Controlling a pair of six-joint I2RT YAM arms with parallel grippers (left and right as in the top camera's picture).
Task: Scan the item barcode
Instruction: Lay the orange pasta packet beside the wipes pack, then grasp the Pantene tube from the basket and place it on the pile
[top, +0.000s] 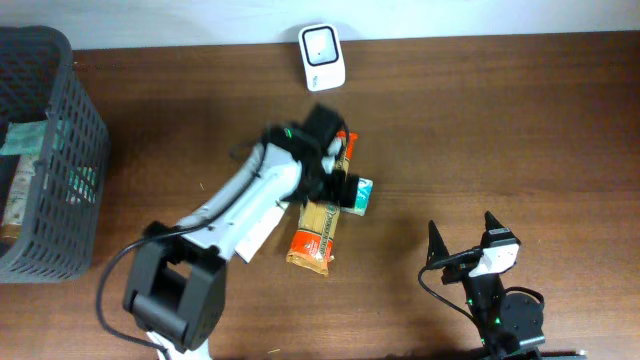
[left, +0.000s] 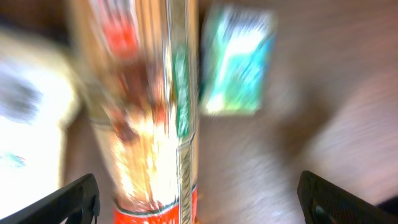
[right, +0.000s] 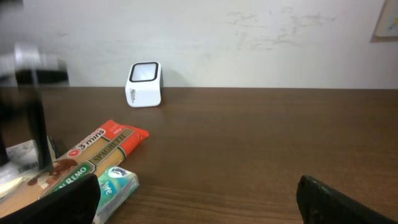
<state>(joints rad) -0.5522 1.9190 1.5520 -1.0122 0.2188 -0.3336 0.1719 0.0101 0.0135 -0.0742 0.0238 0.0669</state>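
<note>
The spaghetti pack (top: 312, 235) lay flat on the brown table (top: 520, 130), near the middle, running from near-left to far-right, its far end pointing toward the white scanner (top: 322, 57) at the far edge. A green tissue pack (top: 360, 196) lay just beside it on the right, and a white packet (top: 262, 232) on its left, partly under the left arm. The left gripper (left: 199, 193) hung over the spaghetti pack with its jaws spread wide and the pack between them, ungripped; that wrist view was blurred. The right gripper (top: 461, 235) sat near-right, well apart, jaws spread and holding nothing. A dark mesh basket (top: 85, 130) stood far left
</note>
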